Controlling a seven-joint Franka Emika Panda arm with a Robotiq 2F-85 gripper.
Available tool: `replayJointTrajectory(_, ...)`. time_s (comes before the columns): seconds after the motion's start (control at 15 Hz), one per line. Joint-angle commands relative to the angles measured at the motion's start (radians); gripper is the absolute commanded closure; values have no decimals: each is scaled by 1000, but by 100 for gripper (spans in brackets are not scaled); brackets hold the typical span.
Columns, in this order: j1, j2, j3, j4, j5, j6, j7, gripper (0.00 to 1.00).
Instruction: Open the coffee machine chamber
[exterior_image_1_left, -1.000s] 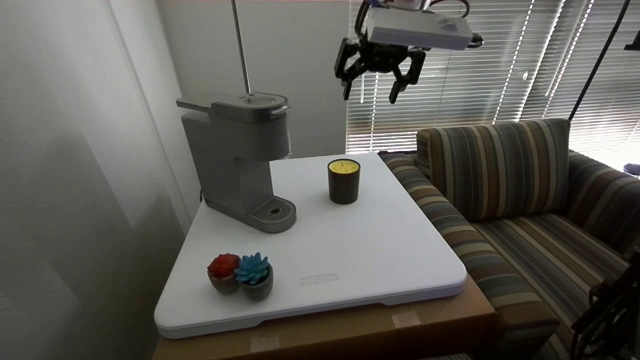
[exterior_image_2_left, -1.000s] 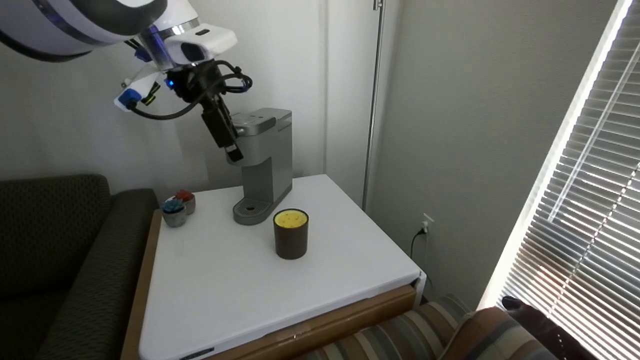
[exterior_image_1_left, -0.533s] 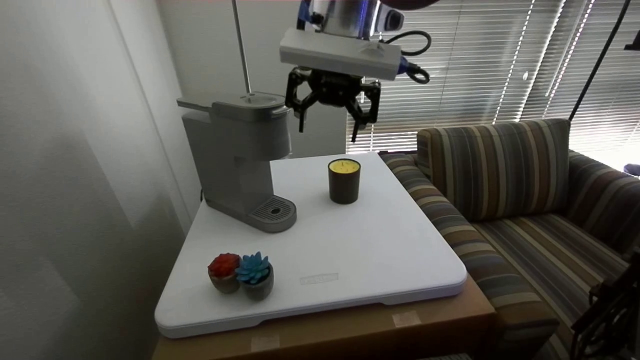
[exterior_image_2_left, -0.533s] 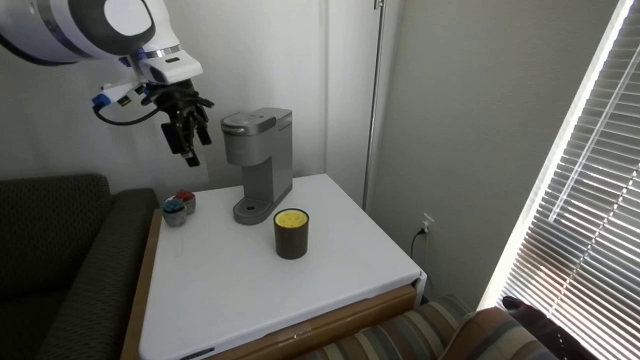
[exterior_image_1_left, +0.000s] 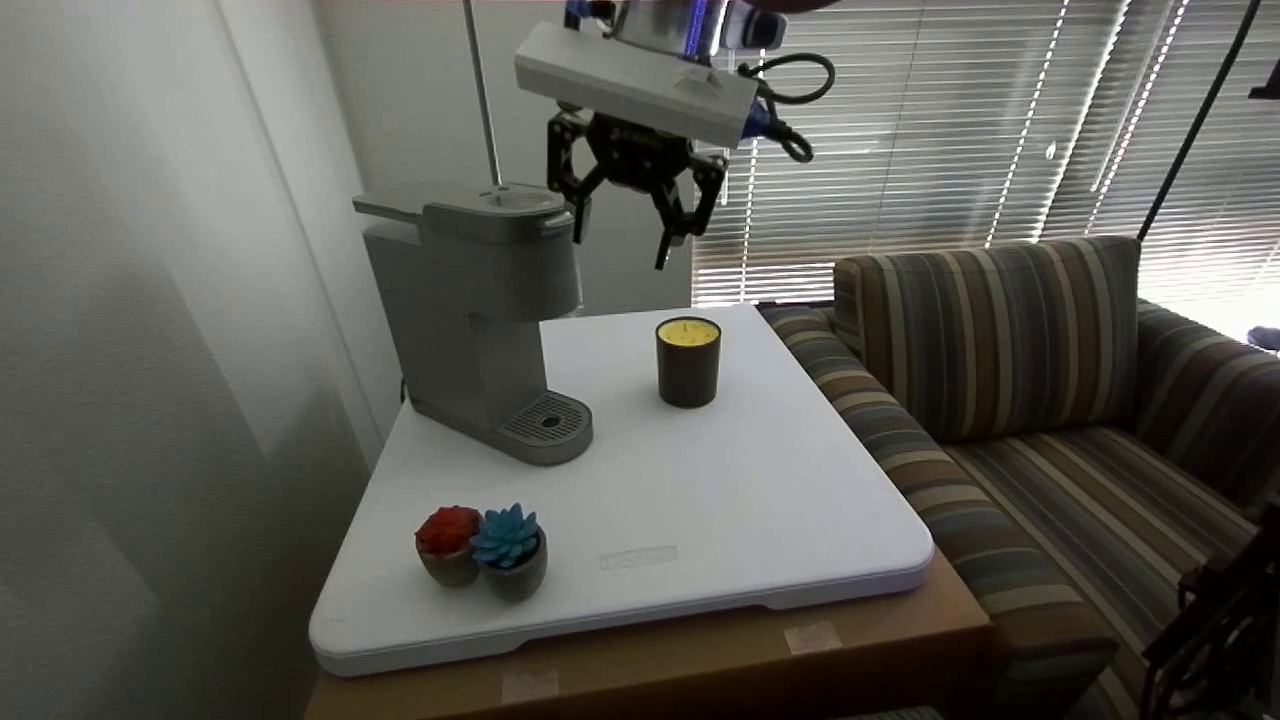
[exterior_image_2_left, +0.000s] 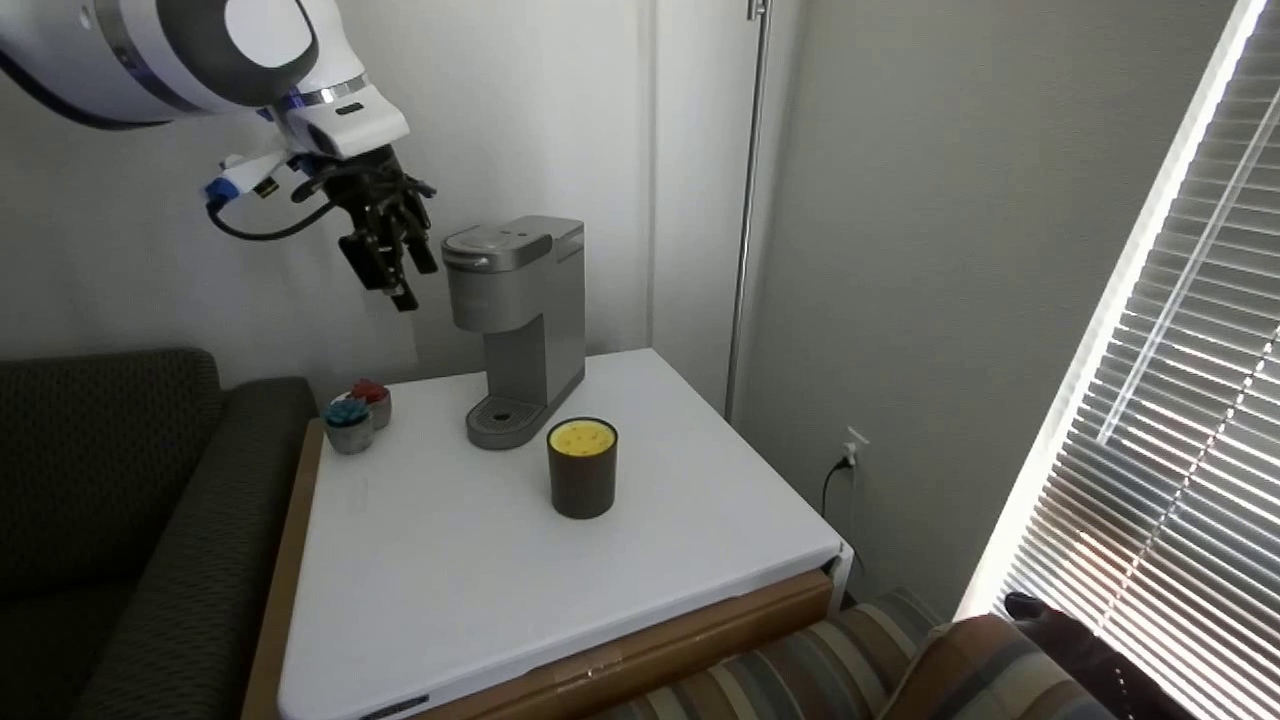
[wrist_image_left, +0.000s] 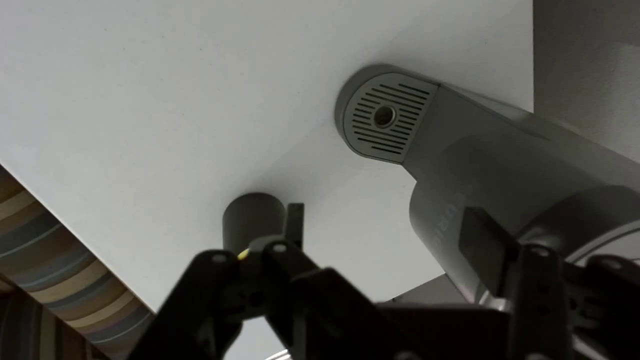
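The grey coffee machine (exterior_image_1_left: 455, 330) stands upright at the back of the white table; it also shows in an exterior view (exterior_image_2_left: 562, 310) and in the wrist view (wrist_image_left: 452, 127). Its chamber, the top head, has its lid (exterior_image_1_left: 495, 215) down, with a handle bar at the front; it shows in an exterior view (exterior_image_2_left: 498, 245) and partly in the wrist view (wrist_image_left: 590, 210). The dark round inside is hidden. My gripper (exterior_image_1_left: 620, 252) is open and empty, tilted, in front of the head near lid height. In an exterior view the gripper (exterior_image_2_left: 416, 290) appears apart from the machine. In the wrist view one finger of the gripper (wrist_image_left: 385, 220) overlaps the head.
A dark jar with yellow top (exterior_image_1_left: 688, 363) stands beside the machine, under the gripper. Two small potted succulents (exterior_image_1_left: 480, 550) sit near the table's (exterior_image_1_left: 760, 520) front corner. A wall (exterior_image_1_left: 270, 250) is close behind the machine. A striped sofa (exterior_image_1_left: 1000, 350) borders the table.
In an exterior view my gripper has moved left and down toward the machine's head, then slightly up with more tilt. It stays open. The machine and its lid have not moved.
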Motion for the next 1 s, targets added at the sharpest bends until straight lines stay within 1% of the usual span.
replayJointTrajectory(0.0,-2,32,-2,18,-13,41,15,49)
replayJointTrajectory(0.2,3,38,-11,11,-19,66,18,72)
replayJointTrajectory(0.27,5,40,-16,3,-26,91,17,77)
replayJointTrajectory(0.33,8,42,-22,-4,-33,119,19,86)
replayJointTrajectory(0.47,19,46,-44,-15,-59,181,28,98)
replayJointTrajectory(0.53,28,49,-59,-16,-74,204,36,100)
replayJointTrajectory(0.73,51,66,-97,-21,-90,275,59,100)
replayJointTrajectory(0.93,80,81,-135,-27,-80,324,77,100)
